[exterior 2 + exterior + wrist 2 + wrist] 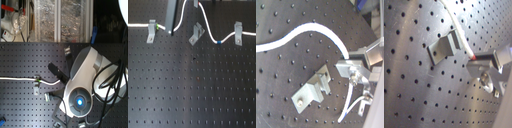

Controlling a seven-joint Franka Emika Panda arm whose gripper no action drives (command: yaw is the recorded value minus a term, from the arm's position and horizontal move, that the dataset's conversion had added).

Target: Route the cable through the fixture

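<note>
Black perforated desk (193, 95) carries the slanted grey metal clip fixture (195, 35) at upper centre in the first exterior view — the thin white cable (208, 27), clamped in the fingers (173, 31), passes behind it, unrouted.

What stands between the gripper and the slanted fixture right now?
Nothing visible. In the first exterior view only bare perforated board lies between the gripper, shut on the cable, and the fixture.

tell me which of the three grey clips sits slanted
The middle clip in the first exterior view: it leans diagonally, while the left clip and right clip stand straight.
</note>
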